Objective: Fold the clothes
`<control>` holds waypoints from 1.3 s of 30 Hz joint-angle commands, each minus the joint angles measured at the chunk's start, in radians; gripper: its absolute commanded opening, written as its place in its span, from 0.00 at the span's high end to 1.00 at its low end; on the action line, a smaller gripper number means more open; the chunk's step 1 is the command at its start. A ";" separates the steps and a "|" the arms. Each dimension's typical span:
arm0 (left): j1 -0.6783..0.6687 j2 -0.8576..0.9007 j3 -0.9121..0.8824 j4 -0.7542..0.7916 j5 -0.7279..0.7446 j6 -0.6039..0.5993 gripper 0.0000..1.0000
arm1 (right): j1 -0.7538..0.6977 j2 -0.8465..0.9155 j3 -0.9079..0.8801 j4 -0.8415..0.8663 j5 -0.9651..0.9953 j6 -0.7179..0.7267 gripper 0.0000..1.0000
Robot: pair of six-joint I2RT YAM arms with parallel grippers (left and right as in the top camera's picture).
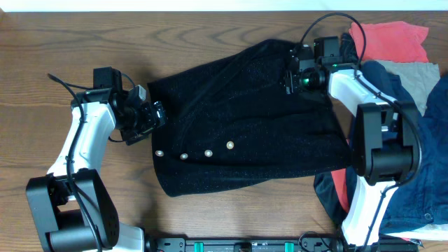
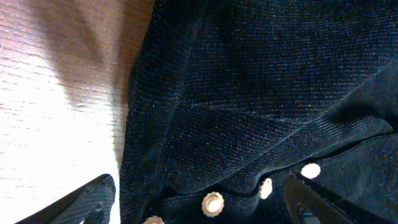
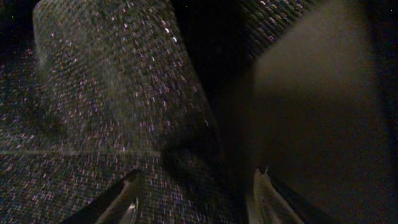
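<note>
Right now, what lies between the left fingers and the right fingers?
Only the black garment. In the overhead view its fuzzy cloth fills the whole stretch from the left fingers to the right fingers.

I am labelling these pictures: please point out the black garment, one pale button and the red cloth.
black garment [image 1: 245, 115]: overhead view, middle of the fabric.
pale button [image 2: 212, 203]: left wrist view, centre of the button.
red cloth [image 1: 393, 40]: overhead view, its uncovered upper part.
</note>
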State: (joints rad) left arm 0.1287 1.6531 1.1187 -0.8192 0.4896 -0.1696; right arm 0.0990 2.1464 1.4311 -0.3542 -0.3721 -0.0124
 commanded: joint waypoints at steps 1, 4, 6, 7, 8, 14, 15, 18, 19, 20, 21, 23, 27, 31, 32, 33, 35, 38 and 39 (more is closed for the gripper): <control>-0.002 -0.007 -0.002 -0.005 -0.012 -0.013 0.12 | 0.021 0.011 0.006 0.039 0.003 -0.011 0.46; -0.002 -0.007 -0.002 -0.006 -0.012 -0.013 0.12 | 0.026 0.011 0.006 0.060 0.010 -0.011 0.59; -0.002 -0.007 -0.002 -0.006 -0.012 -0.013 0.12 | 0.026 0.011 0.006 0.064 0.013 -0.011 0.99; -0.002 -0.007 -0.002 -0.006 -0.012 -0.012 0.12 | 0.026 0.011 0.006 0.063 0.017 -0.011 0.99; -0.002 -0.007 -0.002 -0.005 -0.012 -0.012 0.12 | 0.024 0.011 0.007 0.063 0.016 -0.011 0.99; -0.002 -0.007 -0.002 -0.005 -0.012 -0.012 0.12 | -0.009 -0.053 0.029 0.025 0.051 -0.010 0.99; -0.002 -0.007 -0.002 -0.006 -0.012 -0.012 0.12 | -0.021 -0.071 0.039 0.015 0.088 0.000 0.99; -0.002 -0.007 -0.002 -0.006 -0.012 -0.012 0.12 | -0.067 -0.130 0.079 -0.023 0.265 0.064 0.99; -0.002 -0.007 -0.002 -0.006 -0.012 -0.012 0.12 | -0.084 -0.149 0.092 -0.033 0.309 0.071 0.99; -0.002 -0.007 -0.002 -0.006 -0.012 -0.012 0.12 | -0.100 -0.163 0.100 -0.039 0.331 0.071 0.99; -0.002 -0.007 -0.002 -0.006 -0.012 -0.012 0.12 | -0.114 -0.173 0.103 -0.043 0.340 0.070 0.99; -0.002 -0.007 -0.002 -0.006 -0.012 -0.012 0.12 | -0.136 -0.177 0.103 -0.070 0.342 0.060 0.99; -0.002 -0.007 -0.002 -0.009 -0.012 -0.012 0.12 | -0.160 -0.160 0.098 -0.168 0.344 0.037 0.83; -0.002 -0.007 -0.002 -0.011 -0.012 -0.012 0.12 | -0.166 -0.150 0.096 -0.263 0.372 0.018 0.46; -0.002 -0.007 -0.002 -0.013 -0.012 -0.012 0.12 | -0.166 -0.151 0.096 -0.289 0.371 0.018 0.47; -0.002 -0.007 -0.002 -0.017 -0.012 -0.012 0.12 | -0.166 -0.156 0.096 -0.329 0.367 0.018 0.49; -0.002 -0.007 -0.002 -0.033 -0.012 -0.012 0.11 | -0.165 -0.168 0.097 -0.429 0.364 0.019 0.49; -0.002 -0.007 -0.002 -0.079 -0.011 -0.012 0.12 | -0.169 -0.188 0.098 -0.621 0.356 0.019 0.48; -0.003 -0.007 -0.002 -0.096 -0.011 -0.012 0.11 | -0.171 -0.190 0.098 -0.678 0.335 0.019 0.48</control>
State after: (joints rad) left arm 0.1287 1.6531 1.1187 -0.8852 0.4892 -0.1833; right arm -0.0700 1.9884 1.5269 -0.9463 -0.0235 0.0139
